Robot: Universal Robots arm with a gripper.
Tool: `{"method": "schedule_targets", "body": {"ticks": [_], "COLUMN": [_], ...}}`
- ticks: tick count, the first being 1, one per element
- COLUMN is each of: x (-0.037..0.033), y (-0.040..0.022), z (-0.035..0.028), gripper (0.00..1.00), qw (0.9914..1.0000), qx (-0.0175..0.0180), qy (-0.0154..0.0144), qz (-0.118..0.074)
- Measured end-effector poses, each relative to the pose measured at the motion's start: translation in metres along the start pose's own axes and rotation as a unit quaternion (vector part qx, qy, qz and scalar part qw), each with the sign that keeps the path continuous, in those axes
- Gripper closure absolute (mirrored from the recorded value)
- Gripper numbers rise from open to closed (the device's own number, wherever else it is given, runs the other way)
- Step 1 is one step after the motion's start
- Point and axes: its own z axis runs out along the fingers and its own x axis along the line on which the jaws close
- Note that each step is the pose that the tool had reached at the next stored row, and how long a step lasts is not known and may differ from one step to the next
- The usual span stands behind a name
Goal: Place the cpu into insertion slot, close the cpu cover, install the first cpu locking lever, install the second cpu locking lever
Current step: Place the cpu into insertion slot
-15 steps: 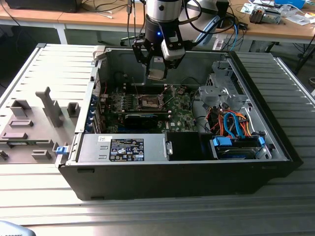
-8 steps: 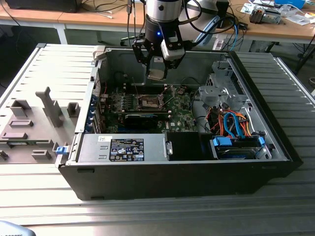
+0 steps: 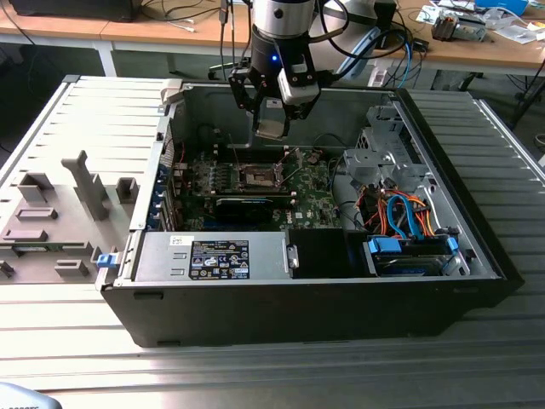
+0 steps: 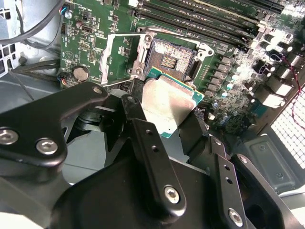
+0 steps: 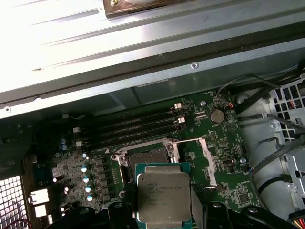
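- One open black computer case point(image 3: 298, 315) sits on a ribbed grey metal table point(image 3: 255, 375), with wooden desks point(image 3: 153, 30) behind.
- The black gripper point(image 3: 272, 115) clamps the flat, square, silver-topped, green-edged cpu point(image 4: 167, 102) above the brown-centred insertion slot point(image 4: 169, 57).

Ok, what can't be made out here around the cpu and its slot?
- The cpu: one edge is cut off by the picture's edge in the first wrist view; its underside faces away in both wrist views.
- The insertion slot: partly hidden behind the cpu in both wrist views.
- Its contacts: too small to see in the exterior view.
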Motion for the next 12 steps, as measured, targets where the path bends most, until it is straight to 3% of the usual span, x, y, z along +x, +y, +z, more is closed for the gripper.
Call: {"method": "schedule_targets", "body": {"ticks": [12], "x": [0.0000], "y": [0.0000], "z": [0.0000], "gripper": [0.45], "qw": [0.99998], "qx": [-0.0001], "qy": [-0.0005], "qz": [0.006]}}
